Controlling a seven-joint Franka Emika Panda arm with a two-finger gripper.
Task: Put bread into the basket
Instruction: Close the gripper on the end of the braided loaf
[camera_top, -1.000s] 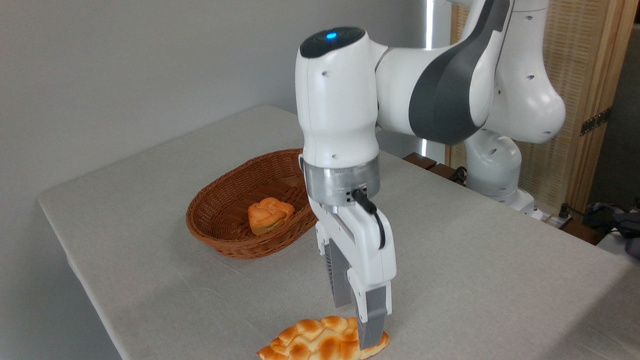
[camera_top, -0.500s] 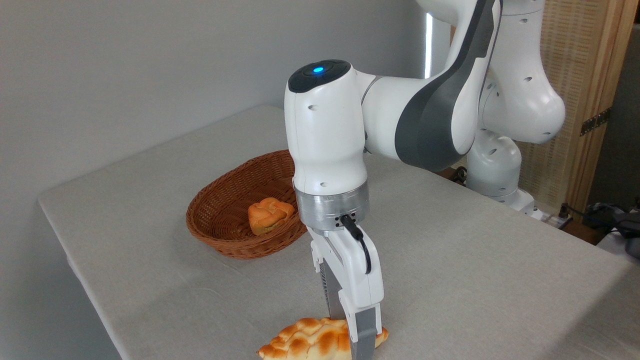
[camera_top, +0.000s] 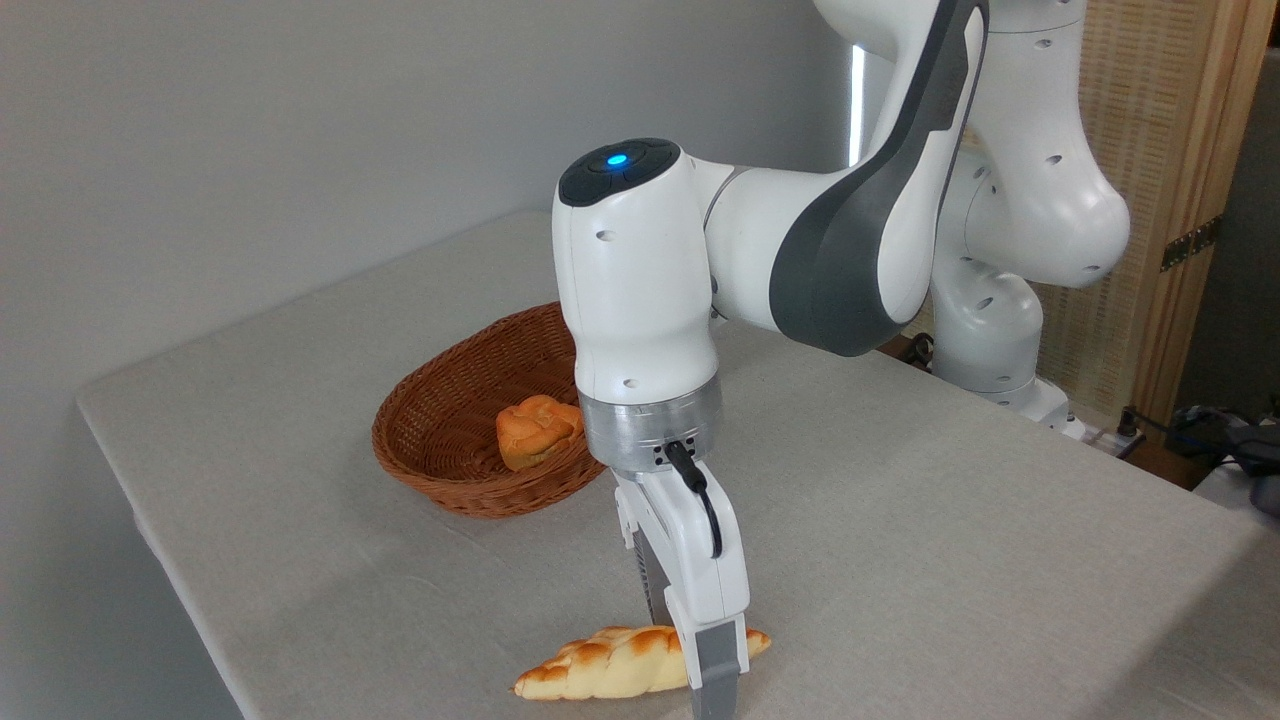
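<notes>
Although the oval wicker basket (camera_top: 455, 440) on the left sits where it sat a second ago, with the small round orange bun (camera_top: 537, 430) inside it, we see the change further right, at the table's near edge. There the braided loaf of bread (camera_top: 612, 664) lies on the grey tablecloth (camera_top: 950, 520), well apart from the basket, and it now shows a flatter, narrower profile than before. Our gripper (camera_top: 700, 690) has come down from just above the loaf to straddle it near its right end, one finger behind and one in front. We cannot tell whether the fingers already squeeze the bread or merely flank it. We judge the grasp to be nearly set, with lifting and carrying leftward not yet done.
</notes>
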